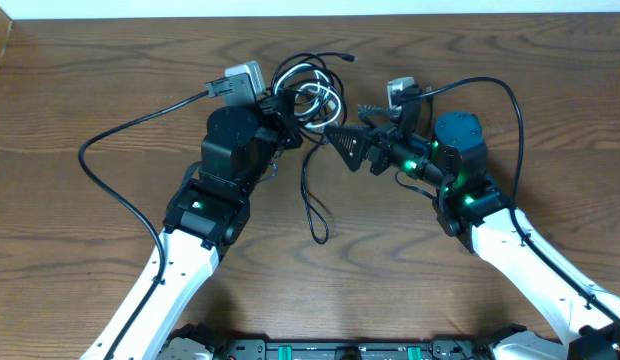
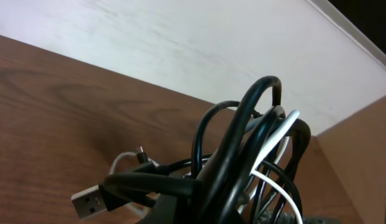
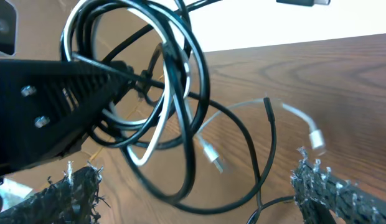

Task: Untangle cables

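Early untangling: left jaws pinching tangled coil of thin black and white cables [image 1: 310, 97], upper centre of frame; right jaws spreading wide beside it. Next likely calling for gripping one loose strand.

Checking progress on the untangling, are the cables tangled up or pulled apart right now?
Tangled: black and white cables loop through each other in one coil pinched by the left gripper.

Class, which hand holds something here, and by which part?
The left hand grips the cables by their bunched coil; the right hand is open, holding nothing.
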Robot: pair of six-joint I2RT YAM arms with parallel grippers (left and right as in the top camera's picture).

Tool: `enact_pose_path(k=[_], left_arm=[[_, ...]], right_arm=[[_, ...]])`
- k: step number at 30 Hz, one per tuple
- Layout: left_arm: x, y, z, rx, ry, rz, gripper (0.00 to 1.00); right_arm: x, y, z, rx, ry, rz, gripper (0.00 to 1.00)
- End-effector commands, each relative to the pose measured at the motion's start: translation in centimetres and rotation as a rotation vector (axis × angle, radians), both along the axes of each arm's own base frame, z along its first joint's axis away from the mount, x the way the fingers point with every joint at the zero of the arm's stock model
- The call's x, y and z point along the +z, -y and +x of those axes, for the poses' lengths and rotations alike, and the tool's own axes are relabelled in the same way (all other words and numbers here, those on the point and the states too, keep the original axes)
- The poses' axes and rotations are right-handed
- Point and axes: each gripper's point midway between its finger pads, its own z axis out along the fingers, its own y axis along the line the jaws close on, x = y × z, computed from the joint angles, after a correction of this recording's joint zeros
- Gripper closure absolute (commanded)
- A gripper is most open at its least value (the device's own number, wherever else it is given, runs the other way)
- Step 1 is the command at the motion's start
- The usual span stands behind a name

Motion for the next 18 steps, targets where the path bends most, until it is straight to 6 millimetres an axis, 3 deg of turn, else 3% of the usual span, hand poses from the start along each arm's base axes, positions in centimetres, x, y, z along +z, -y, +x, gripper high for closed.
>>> enact_pose_path(k=[1, 8, 13, 16, 18], left_arm=[[1.4, 0.7, -0.1, -0.036, 0.038, -0.006, 0.93], [1.6, 1.9, -0.6, -0.084, 0.042, -0.016, 0.93], [1.5, 2.2, -0.8, -0.092, 0.042, -0.017, 0.92], [1.5, 2.2, -0.8, -0.092, 0.042, -0.016, 0.93], [1.5, 2.2, -0.8, -0.092, 0.042, -0.017, 0.93]], right_arm=[[-0.2, 0.3, 0.4, -0.030, -0.015, 0.006, 0.10], [-0.2, 0.3, 0.4, -0.031, -0.015, 0.006, 0.37], [-0.2, 0.3, 0.4, -0.031, -0.014, 0.006, 0.45], [-0.1, 0.3, 0.4, -0.030, -0.008, 0.009, 0.60], [0.0, 0.3, 0.4, -0.029, -0.008, 0.009, 0.77]])
